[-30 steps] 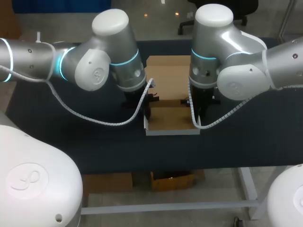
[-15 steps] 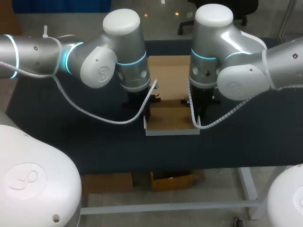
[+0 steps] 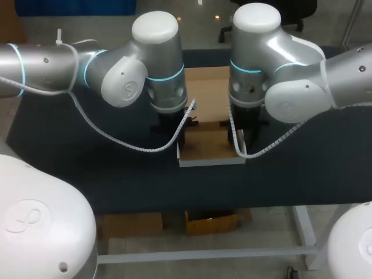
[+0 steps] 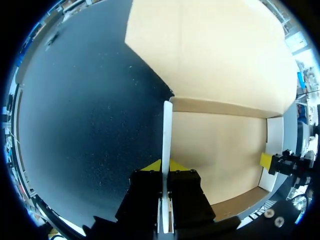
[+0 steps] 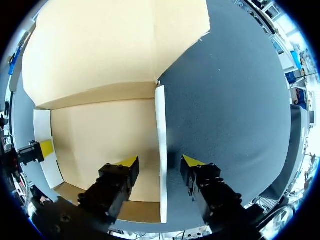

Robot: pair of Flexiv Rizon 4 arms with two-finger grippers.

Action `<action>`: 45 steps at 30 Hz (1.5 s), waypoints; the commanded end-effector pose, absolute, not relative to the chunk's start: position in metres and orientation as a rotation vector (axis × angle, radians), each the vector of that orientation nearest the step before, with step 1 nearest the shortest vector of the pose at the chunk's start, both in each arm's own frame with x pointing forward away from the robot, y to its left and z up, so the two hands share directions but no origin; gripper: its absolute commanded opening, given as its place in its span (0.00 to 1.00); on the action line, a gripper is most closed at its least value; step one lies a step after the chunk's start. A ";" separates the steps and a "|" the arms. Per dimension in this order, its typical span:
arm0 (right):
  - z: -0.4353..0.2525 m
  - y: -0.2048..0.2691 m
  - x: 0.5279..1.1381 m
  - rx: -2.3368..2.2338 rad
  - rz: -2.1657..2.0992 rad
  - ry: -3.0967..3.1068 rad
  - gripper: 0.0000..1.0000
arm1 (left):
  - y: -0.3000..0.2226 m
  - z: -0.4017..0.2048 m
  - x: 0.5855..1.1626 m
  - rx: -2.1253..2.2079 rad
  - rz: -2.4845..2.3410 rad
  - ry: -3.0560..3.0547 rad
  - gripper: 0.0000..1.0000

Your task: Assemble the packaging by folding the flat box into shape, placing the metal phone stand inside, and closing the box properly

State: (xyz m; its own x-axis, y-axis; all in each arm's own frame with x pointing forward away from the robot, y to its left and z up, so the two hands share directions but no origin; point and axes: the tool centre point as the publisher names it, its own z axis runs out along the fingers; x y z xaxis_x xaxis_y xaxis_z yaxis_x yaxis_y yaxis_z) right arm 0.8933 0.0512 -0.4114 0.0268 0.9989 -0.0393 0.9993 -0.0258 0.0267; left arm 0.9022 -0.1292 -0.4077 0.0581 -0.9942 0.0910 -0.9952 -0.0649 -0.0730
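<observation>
The cardboard box (image 3: 209, 146) lies at mid-table, its side walls up and its lid flap (image 3: 203, 87) flat behind it. In the left wrist view my left gripper (image 4: 165, 167) is shut on the box's upright left wall (image 4: 166, 130). In the right wrist view my right gripper (image 5: 160, 162) is open, one yellow tip on each side of the right wall (image 5: 159, 115) without touching it. Each wrist view shows my other gripper across the tan box floor: the right gripper (image 4: 280, 162) and the left gripper (image 5: 37, 149). From the head view both grippers show dark below their wrists. No phone stand shows.
The dark table cloth (image 3: 87, 154) spreads bare on both sides of the box. The box's white front wall (image 3: 210, 163) stands a short way behind the table's front edge (image 3: 192, 206). My left arm (image 3: 154, 70) and right arm (image 3: 261, 70) crowd over the box.
My right gripper has opened and let go of the right wall. My left arm has shifted rightwards towards the box, still pinching the left wall.
</observation>
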 end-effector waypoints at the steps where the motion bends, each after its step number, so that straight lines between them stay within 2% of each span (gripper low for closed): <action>1: -0.398 0.047 0.884 2.203 0.039 2.160 1.00 | -0.128 -0.405 0.900 2.285 0.189 -2.148 0.00; 21: -0.343 0.012 0.859 1.890 0.362 2.376 1.00 | -0.125 -0.400 0.897 2.297 0.167 -2.194 0.00; 27: -0.325 -0.005 0.844 1.581 0.674 2.558 1.00 | -0.123 -0.400 0.897 2.302 0.168 -2.184 0.00; 45: -0.324 -0.009 0.842 1.567 0.666 2.558 1.00 | -0.117 -0.402 0.897 2.311 0.146 -2.164 0.00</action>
State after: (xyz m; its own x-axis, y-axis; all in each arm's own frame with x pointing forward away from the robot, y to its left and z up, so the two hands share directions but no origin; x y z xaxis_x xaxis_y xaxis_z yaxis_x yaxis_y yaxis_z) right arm 0.8443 -0.0078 -0.3221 -0.4784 0.8623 0.1664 0.8377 0.3912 0.3812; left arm 0.8966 -0.1161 -0.4018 0.0647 -0.9965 0.0527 -0.9941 -0.0690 -0.0840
